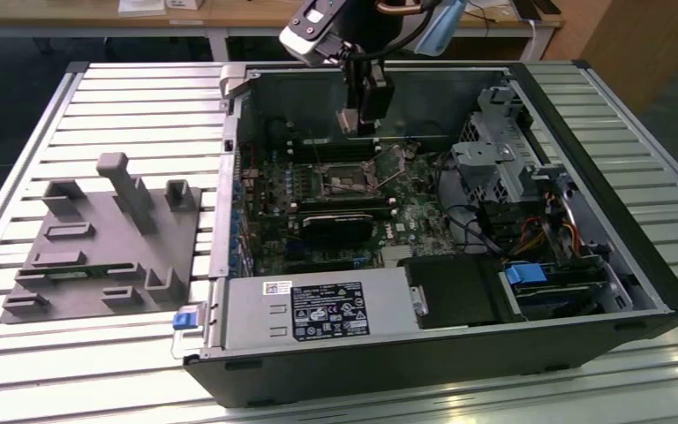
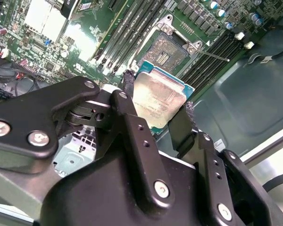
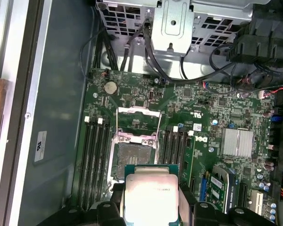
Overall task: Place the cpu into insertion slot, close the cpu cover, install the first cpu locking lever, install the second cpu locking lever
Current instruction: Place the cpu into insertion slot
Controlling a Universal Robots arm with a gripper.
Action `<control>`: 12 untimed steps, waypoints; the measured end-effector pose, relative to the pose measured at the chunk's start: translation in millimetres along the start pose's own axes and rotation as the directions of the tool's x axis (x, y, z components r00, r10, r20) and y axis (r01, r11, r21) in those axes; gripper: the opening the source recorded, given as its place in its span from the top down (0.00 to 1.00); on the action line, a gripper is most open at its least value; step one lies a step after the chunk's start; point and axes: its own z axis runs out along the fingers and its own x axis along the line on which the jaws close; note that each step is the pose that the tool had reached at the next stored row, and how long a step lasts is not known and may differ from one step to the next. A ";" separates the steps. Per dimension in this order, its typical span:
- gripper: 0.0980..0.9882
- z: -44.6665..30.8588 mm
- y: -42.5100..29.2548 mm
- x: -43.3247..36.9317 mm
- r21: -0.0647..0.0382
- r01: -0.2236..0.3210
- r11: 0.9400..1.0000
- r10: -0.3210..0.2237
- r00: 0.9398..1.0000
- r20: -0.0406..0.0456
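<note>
**Exterior view.** A black open-sided computer case (image 1: 621,296) lies flat on a pale slatted metal desk (image 1: 139,97). A grey moulded parts fixture (image 1: 103,238) sits at nine o'clock of the case. The arm enters from twelve o'clock with its wrist vertical. Its black two-fingered tool (image 1: 360,122) points straight down inside the case, above the green motherboard (image 1: 280,190). The tool hangs just toward twelve o'clock of the square, silver-rimmed insertion slot (image 1: 349,183). The upright pose seems chosen to present the chip flat to the slot.

**Second wrist view.** The small flat square cpu with a silver-grey metal top (image 2: 158,101) is clamped by two opposite edges between the black fingers (image 2: 132,120). The jaws are narrowed to the chip's width. This edge grip leaves the underside free, likely to spare the contacts. The slot (image 2: 170,49) lies beyond the chip and apart from it, its dark centre exposed.

**First wrist view.** The thin silvery window-frame cpu cover (image 3: 138,108) stands swung back, leaving the slot (image 3: 134,157) clear to receive the chip. The cpu (image 3: 151,195) hovers near the slot, not seated, its edges roughly parallel to the slot's.
</note>
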 end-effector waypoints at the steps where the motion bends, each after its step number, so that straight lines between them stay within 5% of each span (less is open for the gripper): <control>1: 0.50 0.4 0.0 0.0 0.000 0.000 1.000 0.000 1.000 0.001; 12: 0.50 4.1 -0.2 0.0 0.001 0.000 1.000 0.000 1.000 0.007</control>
